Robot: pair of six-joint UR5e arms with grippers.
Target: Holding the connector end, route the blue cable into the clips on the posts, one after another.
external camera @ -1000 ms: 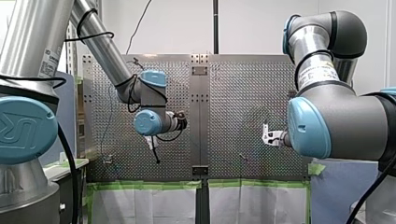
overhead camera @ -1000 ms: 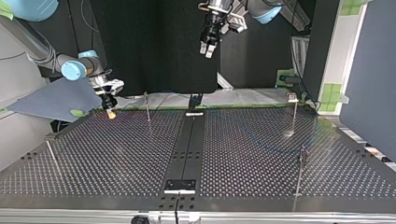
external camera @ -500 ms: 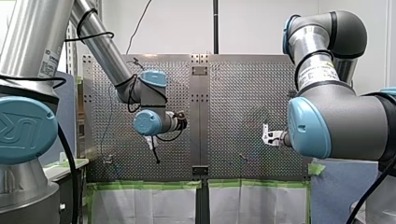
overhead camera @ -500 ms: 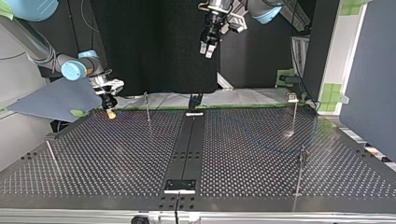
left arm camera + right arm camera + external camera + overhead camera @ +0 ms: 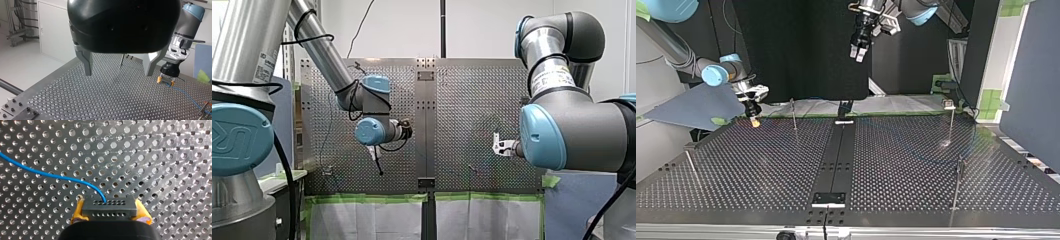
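Metal edge (image 5: 786, 119): right hand (image 5: 754, 121) clasps connector (image 5: 109, 207).

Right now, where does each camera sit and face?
Front: behind my left arm and right arm, facing over the perforated metal table.
Top: across the table, facing both arms.
Left wrist: looks past my open black left gripper at the table.
Right wrist: close over my right gripper clamping the black connector.
Both wrist views share the thin blue cable.
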